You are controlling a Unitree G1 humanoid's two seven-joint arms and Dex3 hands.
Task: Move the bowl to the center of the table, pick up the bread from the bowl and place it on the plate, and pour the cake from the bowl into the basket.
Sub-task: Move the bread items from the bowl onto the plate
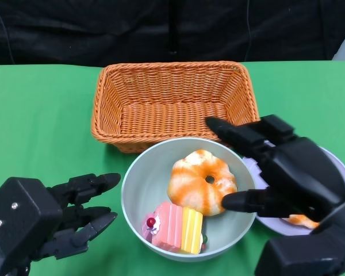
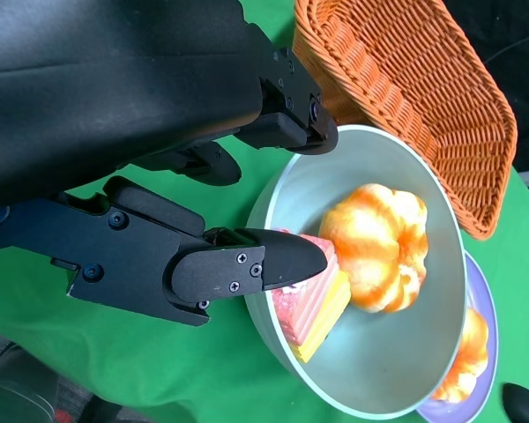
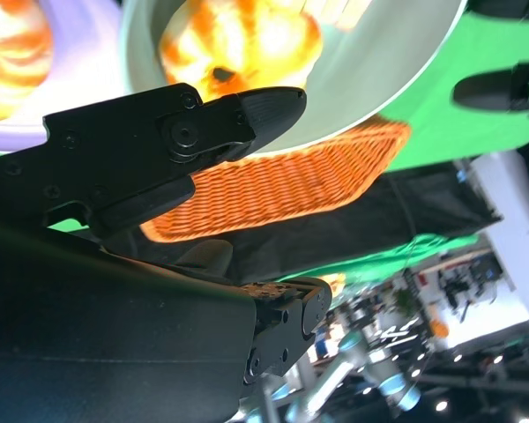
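Note:
A pale grey-green bowl (image 1: 144, 178) stands near the table's front, just before the orange wicker basket (image 1: 172, 98). In it lie an orange-and-white ring-shaped bread (image 1: 198, 181) and a pink-and-yellow cake slice (image 1: 175, 227). My right hand (image 1: 293, 178) hovers over the bowl's right rim with fingers spread and nothing in it; one fingertip is close to the bread. A lavender plate (image 1: 274, 223) lies under that hand, mostly hidden. My left hand (image 1: 57, 221) is beside the bowl's left rim, fingers apart and empty. The left wrist view shows bread (image 2: 375, 242) and cake (image 2: 313, 304) in the bowl (image 2: 397, 352).
Another orange bread piece (image 1: 302, 220) lies on the plate, partly hidden by my right hand. The basket holds nothing. Green cloth covers the table, with a black backdrop behind it. Open green surface lies to the left of the basket.

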